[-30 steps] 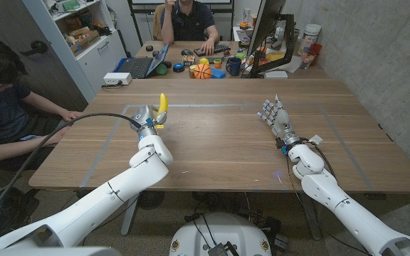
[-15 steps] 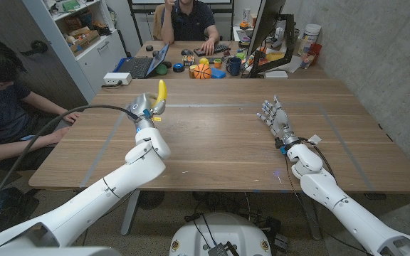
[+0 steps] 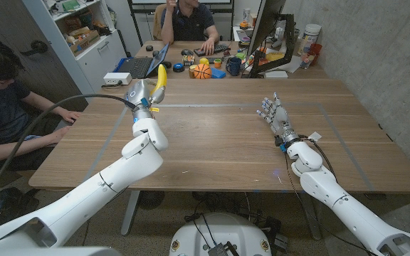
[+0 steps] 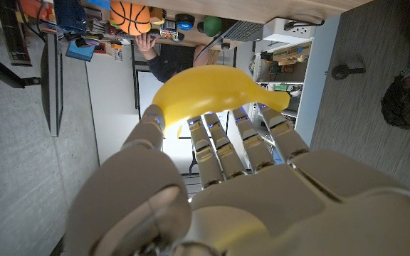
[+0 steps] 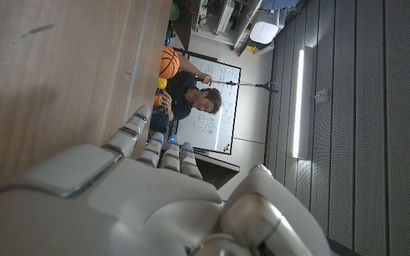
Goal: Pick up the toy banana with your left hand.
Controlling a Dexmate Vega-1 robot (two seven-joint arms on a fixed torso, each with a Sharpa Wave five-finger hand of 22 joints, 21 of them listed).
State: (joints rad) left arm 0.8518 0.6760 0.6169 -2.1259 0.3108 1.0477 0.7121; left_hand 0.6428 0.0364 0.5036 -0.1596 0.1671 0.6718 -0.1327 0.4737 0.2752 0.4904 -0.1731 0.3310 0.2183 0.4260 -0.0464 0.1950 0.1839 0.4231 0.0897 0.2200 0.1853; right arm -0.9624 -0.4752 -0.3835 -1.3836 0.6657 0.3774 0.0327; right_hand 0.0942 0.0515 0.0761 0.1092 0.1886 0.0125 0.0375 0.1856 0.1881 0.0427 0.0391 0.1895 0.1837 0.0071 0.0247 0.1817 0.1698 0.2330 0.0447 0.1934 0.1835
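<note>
My left hand (image 3: 143,99) holds the yellow toy banana (image 3: 161,77) lifted above the wooden table (image 3: 212,142), at the left of the far half. The banana stands nearly upright between thumb and fingers. In the left wrist view the banana (image 4: 212,94) lies across the fingertips (image 4: 223,135) of the left hand (image 4: 219,192). My right hand (image 3: 275,117) is over the right side of the table, fingers apart and pointing away, nothing in it. The right wrist view shows the palm side of that right hand (image 5: 134,192) beside the table surface.
A person sits at the left edge (image 3: 6,99) with a hand on the table. Another person (image 3: 187,21) sits behind the far desk, which carries a laptop (image 3: 144,65), a toy basketball (image 3: 201,71), a mug (image 3: 234,65) and a monitor (image 3: 265,28).
My left hand has lifted the banana higher and farther from me. The right hand has stayed where it was.
</note>
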